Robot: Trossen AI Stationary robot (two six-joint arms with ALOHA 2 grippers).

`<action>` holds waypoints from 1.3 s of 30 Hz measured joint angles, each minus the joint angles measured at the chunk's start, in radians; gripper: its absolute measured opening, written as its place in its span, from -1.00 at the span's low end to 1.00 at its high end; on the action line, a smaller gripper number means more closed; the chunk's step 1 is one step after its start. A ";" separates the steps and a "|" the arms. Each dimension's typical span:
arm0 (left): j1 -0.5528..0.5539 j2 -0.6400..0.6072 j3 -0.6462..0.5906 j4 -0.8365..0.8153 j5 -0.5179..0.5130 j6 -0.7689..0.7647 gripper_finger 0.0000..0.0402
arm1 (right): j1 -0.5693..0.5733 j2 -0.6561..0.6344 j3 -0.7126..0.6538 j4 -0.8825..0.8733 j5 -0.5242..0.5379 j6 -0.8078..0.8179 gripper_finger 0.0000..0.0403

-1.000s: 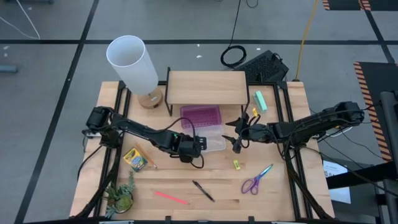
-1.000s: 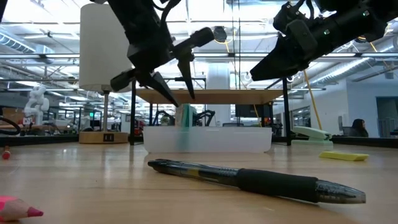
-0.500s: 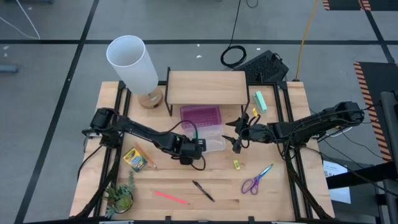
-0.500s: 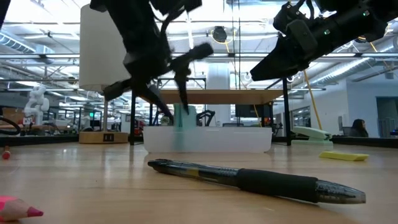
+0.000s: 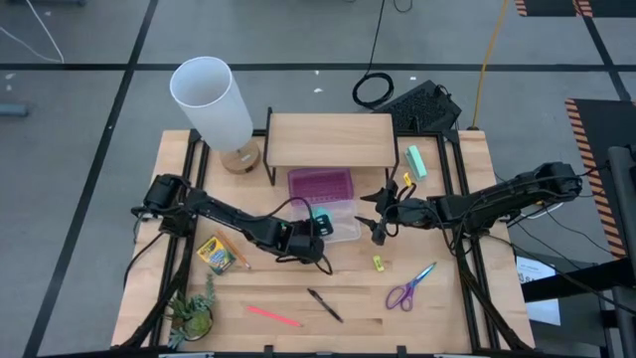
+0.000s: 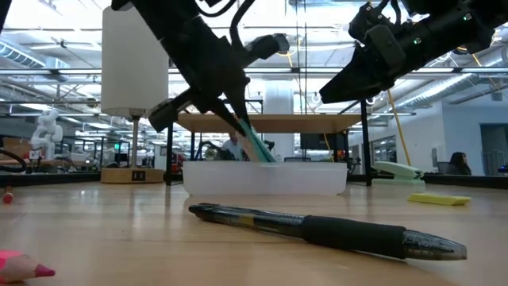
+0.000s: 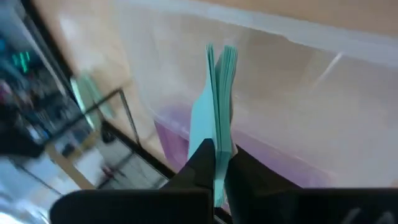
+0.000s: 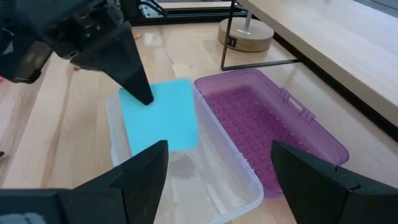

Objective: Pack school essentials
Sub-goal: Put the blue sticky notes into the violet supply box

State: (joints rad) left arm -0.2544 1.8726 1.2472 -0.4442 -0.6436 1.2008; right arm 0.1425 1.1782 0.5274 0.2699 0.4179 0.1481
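Note:
A light-blue note pad (image 8: 160, 115) slants over the clear box (image 5: 344, 230), with my left gripper (image 5: 314, 237) shut on it at the box's left end. The box's purple lid (image 5: 320, 184) lies open behind it. My right gripper (image 5: 376, 227) hovers open just right of the box, touching nothing. On the table lie the crayon box (image 5: 221, 254), black pen (image 5: 325, 304), pink stick (image 5: 273, 316), scissors (image 5: 410, 288) and yellow piece (image 5: 379, 263). My left gripper pinches the note pad by one edge (image 7: 217, 163) between its two fingers, which come slanting down from the table's left. The pad (image 6: 255, 143) stands tilted, its free end dipping into the clear box; whether it touches the box's floor I cannot tell.
A wooden shelf (image 5: 331, 139) and a white lamp (image 5: 214, 104) stand at the back. A mint-green block (image 5: 416, 160) lies at the back right, a small potted plant (image 5: 194, 313) at the front left.
My left gripper has shifted a little toward the table's right and tipped over, and has shut on the note pad. The pad, upright in the box a second ago, now leans toward the right with its free end low in the box.

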 joint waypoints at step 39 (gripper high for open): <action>-0.037 -0.001 -0.031 -0.174 0.057 -0.673 -0.02 | 0.000 0.000 0.000 0.009 0.000 0.023 0.37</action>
State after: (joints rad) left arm -0.2916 1.8717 1.2167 -0.6186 -0.5869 0.5282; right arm 0.1429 1.1782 0.5274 0.2790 0.4179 0.1711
